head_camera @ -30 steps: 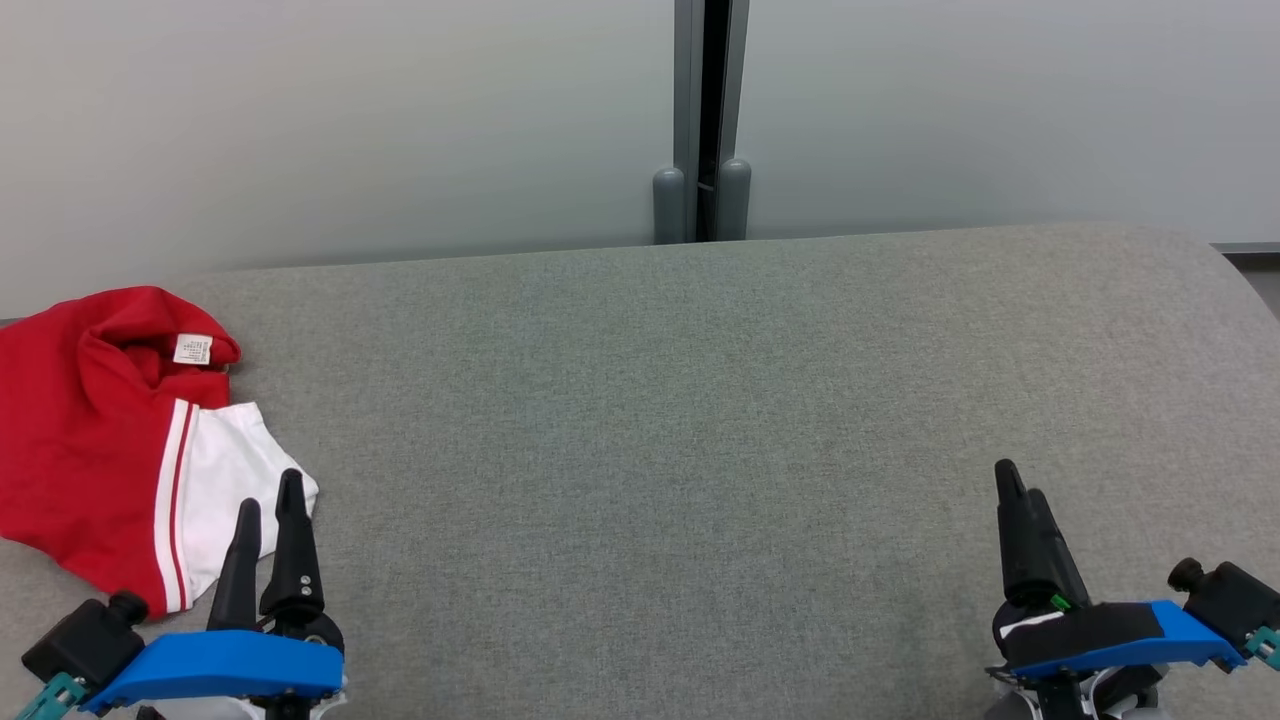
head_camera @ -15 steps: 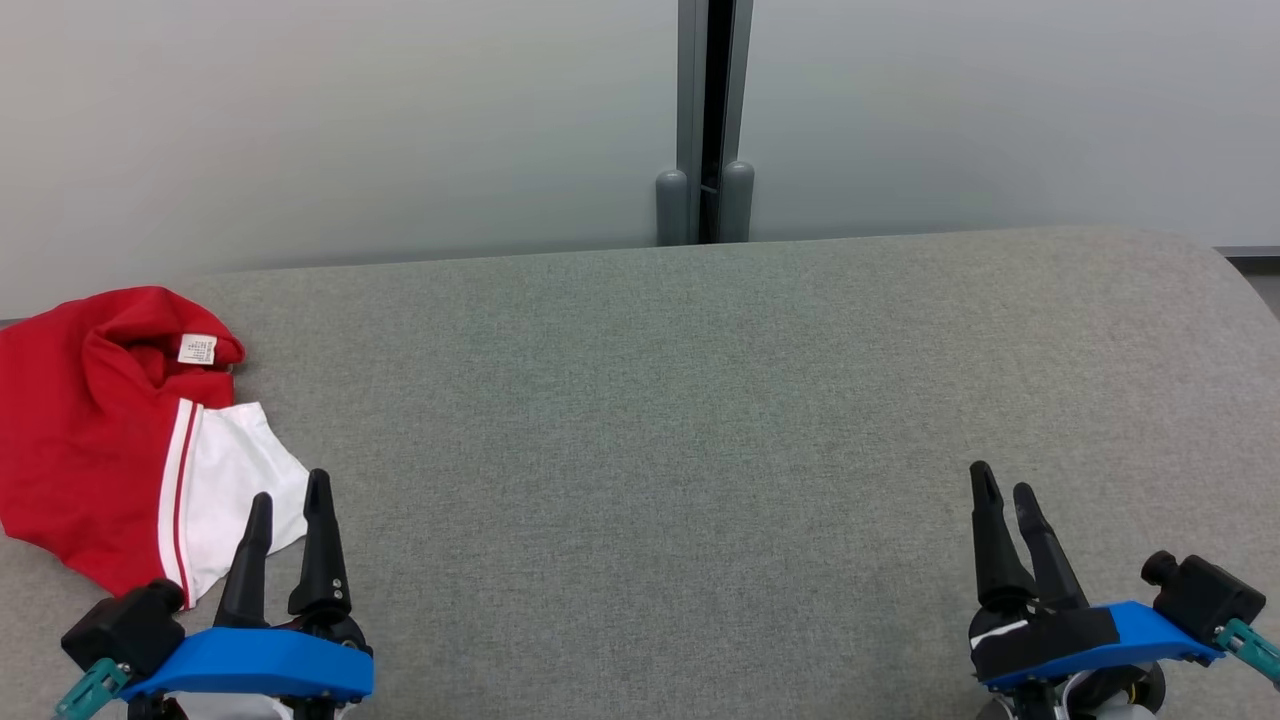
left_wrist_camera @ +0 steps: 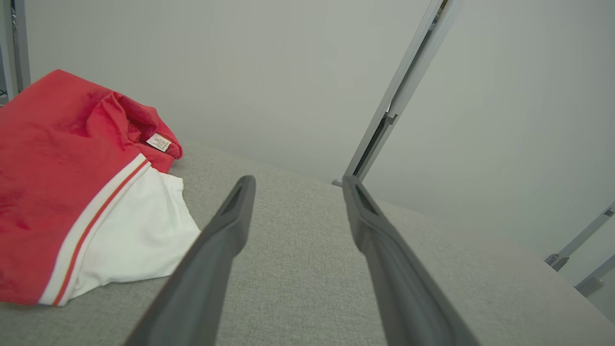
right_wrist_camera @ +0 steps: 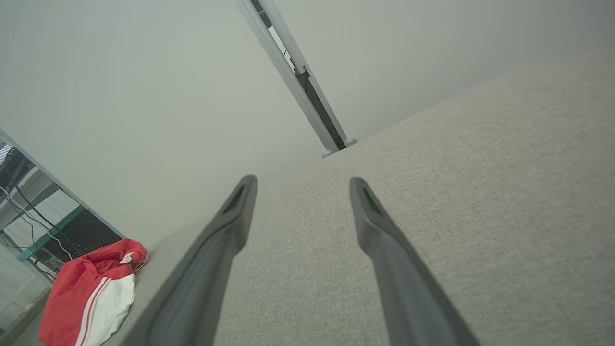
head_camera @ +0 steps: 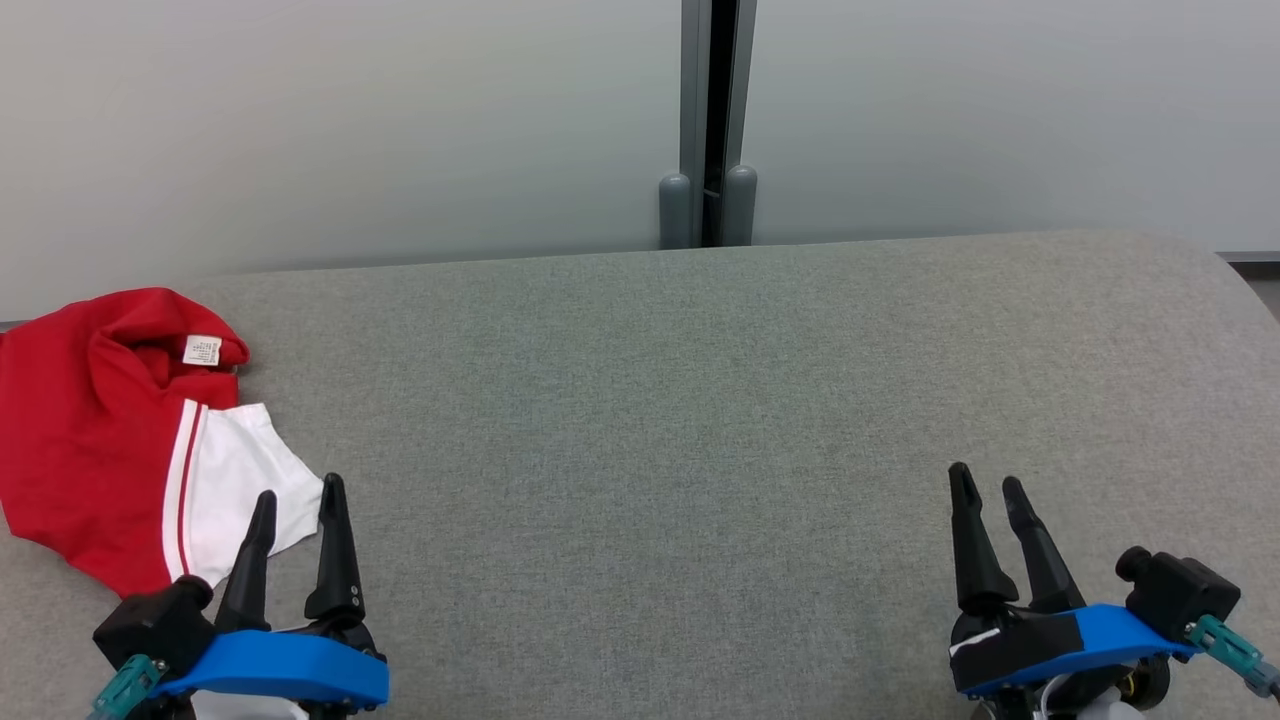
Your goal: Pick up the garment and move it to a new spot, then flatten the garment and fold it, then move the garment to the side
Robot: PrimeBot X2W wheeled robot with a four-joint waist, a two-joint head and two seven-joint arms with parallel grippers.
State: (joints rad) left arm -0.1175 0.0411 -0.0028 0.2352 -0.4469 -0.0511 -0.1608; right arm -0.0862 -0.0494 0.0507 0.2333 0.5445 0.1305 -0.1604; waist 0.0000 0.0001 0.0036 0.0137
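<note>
On the left end of the grey table lies the red and white garment, bunched up. The left gripper is just beside its white edge, fingers apart, holding nothing. The right gripper is far off, also spread and empty.

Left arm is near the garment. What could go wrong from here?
1. The crumpled red and white garment lies at the left edge of the grey fabric surface; a nudge from the left gripper might push it off.
2. It is bunched, so the open jaws may pinch only the white panel.
</note>
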